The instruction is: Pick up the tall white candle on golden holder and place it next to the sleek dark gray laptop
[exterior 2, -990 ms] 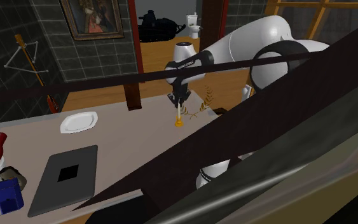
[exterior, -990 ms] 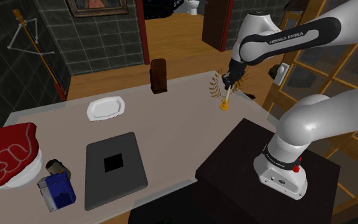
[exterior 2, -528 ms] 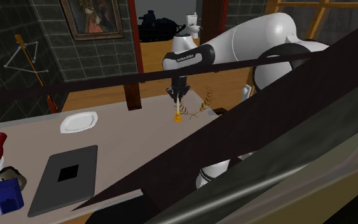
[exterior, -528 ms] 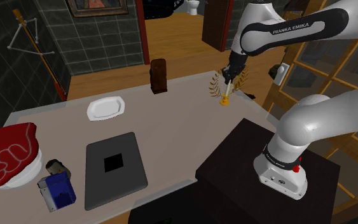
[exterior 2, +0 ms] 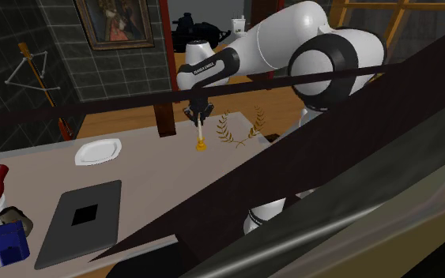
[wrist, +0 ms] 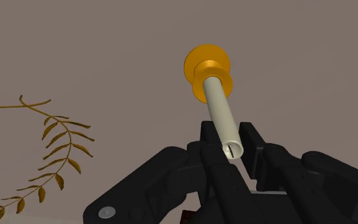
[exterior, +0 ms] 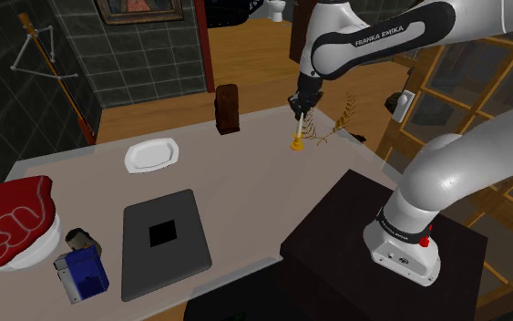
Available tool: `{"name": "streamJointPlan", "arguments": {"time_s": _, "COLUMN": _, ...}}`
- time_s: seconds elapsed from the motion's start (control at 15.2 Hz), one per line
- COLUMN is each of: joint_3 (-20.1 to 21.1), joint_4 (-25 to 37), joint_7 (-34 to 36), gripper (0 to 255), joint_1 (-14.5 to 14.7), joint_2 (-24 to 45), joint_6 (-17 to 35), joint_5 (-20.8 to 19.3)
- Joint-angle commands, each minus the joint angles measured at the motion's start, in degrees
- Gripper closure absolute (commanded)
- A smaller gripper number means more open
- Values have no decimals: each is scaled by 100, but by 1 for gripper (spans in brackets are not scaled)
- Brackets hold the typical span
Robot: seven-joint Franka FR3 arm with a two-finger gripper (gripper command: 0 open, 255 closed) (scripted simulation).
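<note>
Candle in transit. The end effector (exterior: 298, 103) is clamped on the top end of the candle (exterior: 295, 132), which hangs slightly tilted over the far part of the bench (exterior: 245, 182), near a golden sprig (exterior: 334, 126). Whether its base is clear of the surface is hard to judge.

Risk: the hold is high on a slim stick with the holder below. A quick sweep may swing or slip it, and a tilted release could topple it.

Room: bare bench runs toward the laptop (exterior: 165, 242). The plate (exterior: 151, 155) and brown block (exterior: 228, 108) stand aside. The laptop lies near the front edge.
</note>
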Motion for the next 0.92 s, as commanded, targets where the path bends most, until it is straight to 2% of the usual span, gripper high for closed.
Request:
{"name": "streamJointPlan", "arguments": {"time_s": 0.0, "joint_3": 174, "joint_4": 306, "joint_7": 226, "gripper": 255, "joint_1": 91, "joint_2": 390, "joint_6": 74, "joint_5": 57}}
{"name": "streamJointPlan", "arguments": {"time_s": 0.4, "joint_3": 642, "joint_4": 1314, "joint_7": 874, "gripper": 255, "joint_1": 276, "joint_2": 1473, "joint_6": 118, "joint_5": 67}}
{"name": "streamJointPlan", "arguments": {"time_s": 0.86, "joint_3": 1061, "joint_4": 2759, "joint_7": 1620, "gripper": 255, "joint_1": 476, "joint_2": 2784, "joint_6": -73, "joint_5": -171}}
